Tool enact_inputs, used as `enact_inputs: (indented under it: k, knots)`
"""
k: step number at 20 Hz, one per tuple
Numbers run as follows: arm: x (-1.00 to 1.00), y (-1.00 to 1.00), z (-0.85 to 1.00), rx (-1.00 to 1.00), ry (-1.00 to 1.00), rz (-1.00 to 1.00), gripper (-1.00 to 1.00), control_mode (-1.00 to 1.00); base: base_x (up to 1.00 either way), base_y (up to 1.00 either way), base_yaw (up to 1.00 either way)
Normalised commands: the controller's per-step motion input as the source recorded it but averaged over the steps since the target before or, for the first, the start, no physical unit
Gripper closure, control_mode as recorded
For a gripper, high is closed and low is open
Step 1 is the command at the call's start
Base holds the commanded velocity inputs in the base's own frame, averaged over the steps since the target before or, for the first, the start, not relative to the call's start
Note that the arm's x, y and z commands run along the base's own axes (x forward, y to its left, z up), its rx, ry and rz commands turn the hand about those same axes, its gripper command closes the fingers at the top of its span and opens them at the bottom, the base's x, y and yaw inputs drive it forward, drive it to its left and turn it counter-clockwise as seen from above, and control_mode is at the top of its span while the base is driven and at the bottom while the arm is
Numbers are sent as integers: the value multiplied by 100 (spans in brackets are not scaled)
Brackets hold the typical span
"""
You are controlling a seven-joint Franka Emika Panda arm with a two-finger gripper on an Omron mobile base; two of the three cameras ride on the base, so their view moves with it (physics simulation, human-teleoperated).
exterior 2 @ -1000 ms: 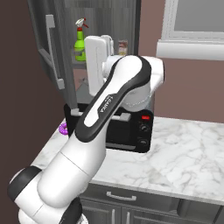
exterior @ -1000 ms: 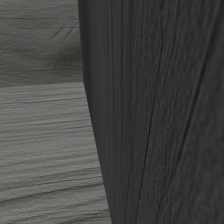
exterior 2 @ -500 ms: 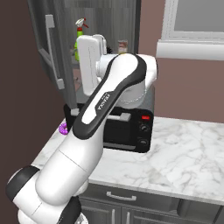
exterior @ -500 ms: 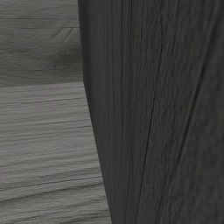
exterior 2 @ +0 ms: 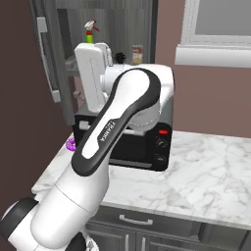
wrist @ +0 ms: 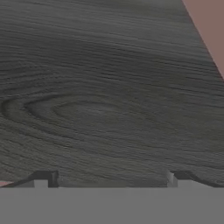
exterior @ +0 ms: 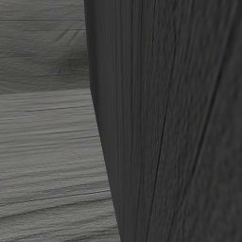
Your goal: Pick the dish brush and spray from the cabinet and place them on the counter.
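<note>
Cabinet [exterior 2: 127,29]: dark wood grain, door [exterior 2: 49,59] open, above the table.
Table [exterior 2: 206,171]: white marble top.
Toaster oven [exterior 2: 142,142]: black, on the table under the cabinet.
Spray [exterior 2: 89,32]: green bottle, red neck, white trigger, upright on the cabinet shelf, above the white arm link.
Tool [wrist: 111,177]: fingertips well apart, nothing between them, facing dark wood grain.
Dish brush: cannot tell where.
</note>
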Motion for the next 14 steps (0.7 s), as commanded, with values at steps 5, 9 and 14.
enact_inputs:
  k: [5, 9, 14]
  knots:
    - [7, 28, -4, 0, -8, 0, -100, -100, 0, 0, 0]
    - [3, 44, -1, -2, -9, 0, -100, -100, 0, 0, 0]
    - [0, 46, 0, -3, -9, 0, -100, -100, 0, 0, 0]
